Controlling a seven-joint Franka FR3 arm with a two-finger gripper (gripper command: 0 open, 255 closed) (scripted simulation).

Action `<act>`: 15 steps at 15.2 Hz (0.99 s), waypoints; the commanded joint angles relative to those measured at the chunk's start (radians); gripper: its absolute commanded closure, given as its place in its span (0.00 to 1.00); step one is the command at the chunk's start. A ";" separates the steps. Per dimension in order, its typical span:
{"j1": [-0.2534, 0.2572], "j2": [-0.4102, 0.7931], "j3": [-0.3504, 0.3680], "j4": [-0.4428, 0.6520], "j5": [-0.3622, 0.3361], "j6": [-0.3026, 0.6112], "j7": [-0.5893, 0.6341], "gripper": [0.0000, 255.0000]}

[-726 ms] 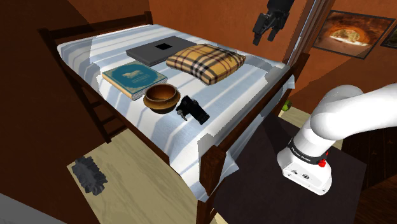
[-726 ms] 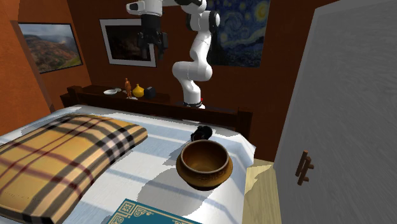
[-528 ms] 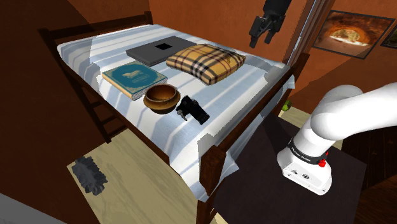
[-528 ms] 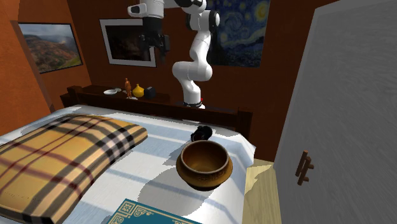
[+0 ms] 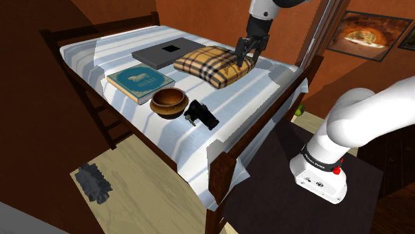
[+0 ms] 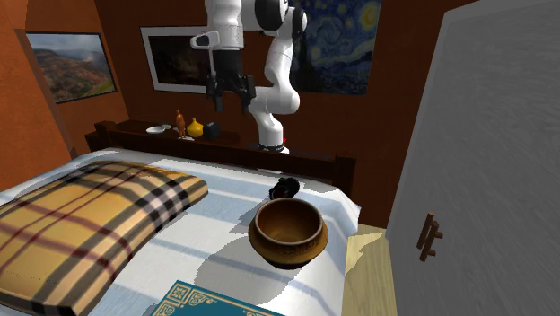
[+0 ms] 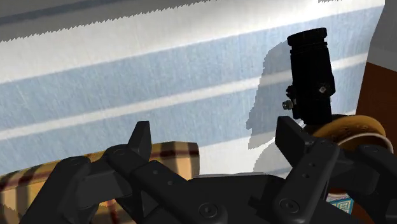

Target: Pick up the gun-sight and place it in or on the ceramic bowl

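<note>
The gun-sight (image 5: 201,114) is a black scope lying on the striped bed sheet, right beside the brown bowl (image 5: 169,101). In the second exterior view the gun-sight (image 6: 285,188) lies just behind the bowl (image 6: 287,232). My gripper (image 5: 244,54) hangs open and empty above the plaid pillow (image 5: 216,64), well away from both. It (image 6: 229,94) is over the bed's far side. In the wrist view the fingers stand wide apart around the gripper (image 7: 215,137), with the gun-sight (image 7: 310,73) and the bowl's rim (image 7: 347,125) beyond the one finger.
A teal book (image 5: 141,82) and a dark flat slab (image 5: 166,53) lie on the bed (image 5: 166,143) past the bowl. Wooden bed rails and a ladder (image 5: 106,123) border it. A grey door (image 6: 485,153) stands at the second exterior view's right.
The gripper has come down from high up and moved toward the shoulder view's left, now hanging over the plaid pillow. Gun-sight and bowl have not moved.
</note>
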 commanded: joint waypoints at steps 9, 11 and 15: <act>0.080 0.272 0.105 0.033 0.082 0.196 0.069 0.00; 0.094 0.333 0.126 0.053 0.093 0.230 0.083 0.00; 0.122 0.461 0.165 0.105 0.107 0.293 0.111 0.00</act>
